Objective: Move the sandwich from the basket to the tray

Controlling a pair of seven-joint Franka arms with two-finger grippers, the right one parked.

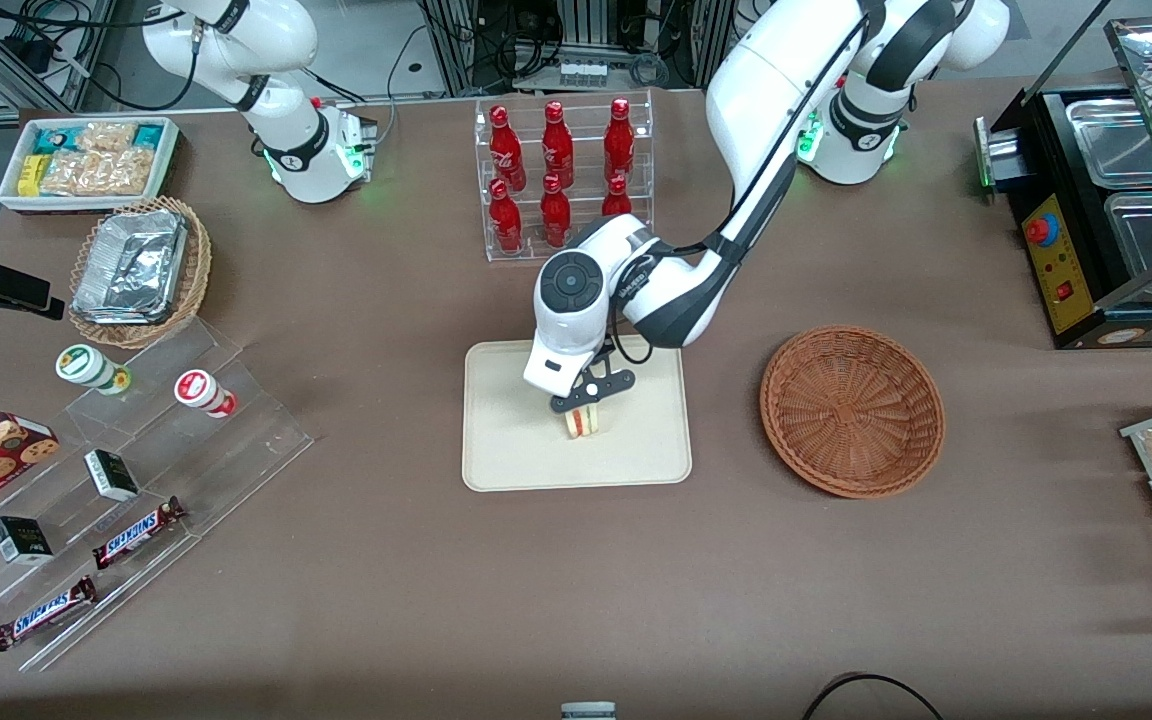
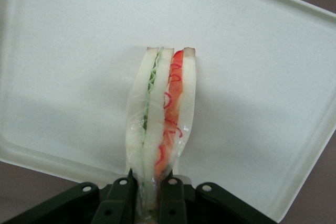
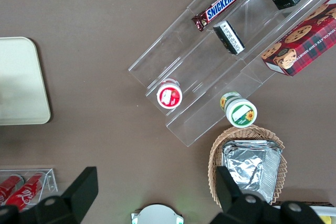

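Observation:
The sandwich (image 1: 584,421) hangs just above the cream tray (image 1: 506,450), near its middle, its red and green filling layers showing. My left gripper (image 1: 588,402) is right over it, shut on the sandwich's upper end. In the wrist view the sandwich (image 2: 161,114) hangs between the two black fingers (image 2: 120,198), which pinch its clear wrap, with the tray (image 2: 79,77) under it. The reddish-brown wicker basket (image 1: 852,409) sits beside the tray toward the working arm's end, with nothing in it.
A clear rack of red bottles (image 1: 558,170) stands farther from the front camera than the tray. A tan basket of foil containers (image 1: 139,270) and a clear stepped stand with snacks (image 1: 136,480) lie toward the parked arm's end. A black warmer (image 1: 1106,200) stands at the working arm's end.

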